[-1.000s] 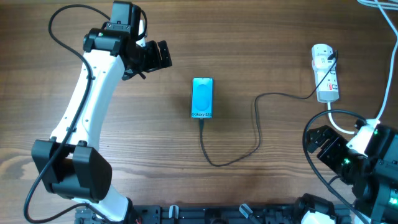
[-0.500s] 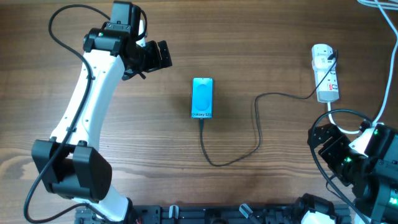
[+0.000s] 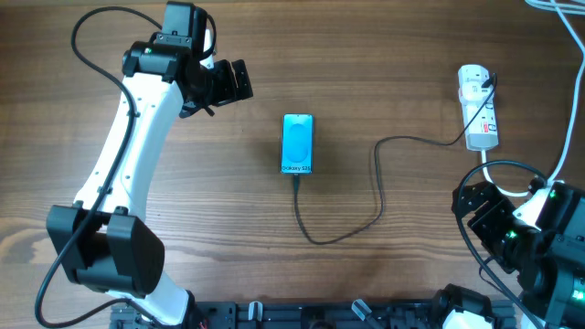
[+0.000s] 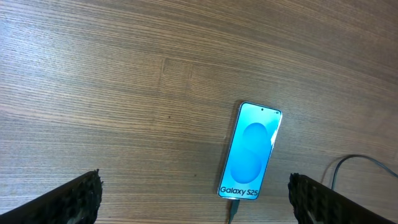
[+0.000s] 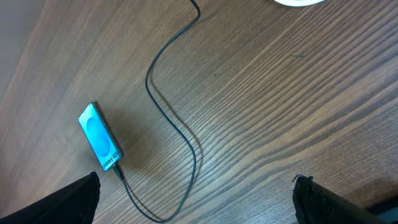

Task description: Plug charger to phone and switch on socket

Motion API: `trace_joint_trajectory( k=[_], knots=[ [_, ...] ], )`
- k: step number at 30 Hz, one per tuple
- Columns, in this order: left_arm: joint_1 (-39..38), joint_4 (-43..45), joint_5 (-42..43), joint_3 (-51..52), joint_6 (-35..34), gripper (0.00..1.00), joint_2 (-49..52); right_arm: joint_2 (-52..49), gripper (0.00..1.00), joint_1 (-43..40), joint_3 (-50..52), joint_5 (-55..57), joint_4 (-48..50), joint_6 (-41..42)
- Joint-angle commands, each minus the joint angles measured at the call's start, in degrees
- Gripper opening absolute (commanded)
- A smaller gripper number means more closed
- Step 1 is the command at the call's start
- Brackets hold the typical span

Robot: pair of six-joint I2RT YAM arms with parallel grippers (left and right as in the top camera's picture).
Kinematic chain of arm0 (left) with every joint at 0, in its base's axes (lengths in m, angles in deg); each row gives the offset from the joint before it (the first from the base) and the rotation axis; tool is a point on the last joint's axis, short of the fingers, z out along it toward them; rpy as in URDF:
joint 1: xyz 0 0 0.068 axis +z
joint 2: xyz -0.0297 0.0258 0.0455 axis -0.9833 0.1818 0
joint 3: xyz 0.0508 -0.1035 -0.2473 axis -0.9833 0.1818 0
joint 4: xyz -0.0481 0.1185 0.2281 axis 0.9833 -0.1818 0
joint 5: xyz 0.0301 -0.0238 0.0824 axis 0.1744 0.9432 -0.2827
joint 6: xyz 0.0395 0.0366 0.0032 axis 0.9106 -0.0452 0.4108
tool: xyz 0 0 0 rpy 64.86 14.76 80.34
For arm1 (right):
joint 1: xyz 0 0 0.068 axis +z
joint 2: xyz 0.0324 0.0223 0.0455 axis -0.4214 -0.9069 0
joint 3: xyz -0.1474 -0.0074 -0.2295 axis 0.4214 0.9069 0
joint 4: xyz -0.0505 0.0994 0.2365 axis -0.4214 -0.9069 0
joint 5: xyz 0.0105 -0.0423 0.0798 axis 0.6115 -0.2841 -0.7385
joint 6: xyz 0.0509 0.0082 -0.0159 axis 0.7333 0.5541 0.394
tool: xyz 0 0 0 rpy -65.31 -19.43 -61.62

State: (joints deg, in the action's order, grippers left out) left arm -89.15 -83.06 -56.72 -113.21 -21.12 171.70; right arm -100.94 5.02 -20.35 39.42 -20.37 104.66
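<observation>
The phone (image 3: 297, 143) lies flat at the table's middle, cyan screen up, "Galaxy S25" at its near end. The charger's thin black cable (image 3: 377, 183) runs from the socket (image 3: 478, 107), loops down, and its connector tip (image 3: 296, 180) sits at the phone's near end. The phone (image 4: 251, 150) and tip (image 4: 233, 211) show in the left wrist view; the phone (image 5: 99, 137) and cable (image 5: 180, 134) show in the right wrist view. My left gripper (image 3: 236, 80) is open and empty, up left of the phone. My right gripper (image 3: 475, 208) is open and empty, below the socket.
The socket's thick white cord (image 3: 571, 110) runs along the right edge of the wooden table (image 3: 384, 55). Robot bases and black cables sit along the front edge (image 3: 274, 315).
My right gripper has turned a little in place. The left arm, phone and cable have not moved.
</observation>
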Motion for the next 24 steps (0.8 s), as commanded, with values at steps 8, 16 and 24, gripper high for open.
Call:
trace_joint_trajectory(
  k=[8, 16, 24],
  knots=[
    [-0.15, -0.04, -0.55, 0.17, -0.68, 1.00, 0.33, 0.17, 1.00, 0.22, 0.39, -0.26, 0.13, 0.42],
    [-0.15, -0.04, -0.55, 0.17, -0.68, 1.00, 0.33, 0.17, 1.00, 0.22, 0.42, -0.02, 0.39, 0.00],
    [-0.15, -0.04, -0.55, 0.17, -0.68, 1.00, 0.33, 0.15, 1.00, 0.24, 0.42, 2.86, 0.55, -0.07]
  ],
)
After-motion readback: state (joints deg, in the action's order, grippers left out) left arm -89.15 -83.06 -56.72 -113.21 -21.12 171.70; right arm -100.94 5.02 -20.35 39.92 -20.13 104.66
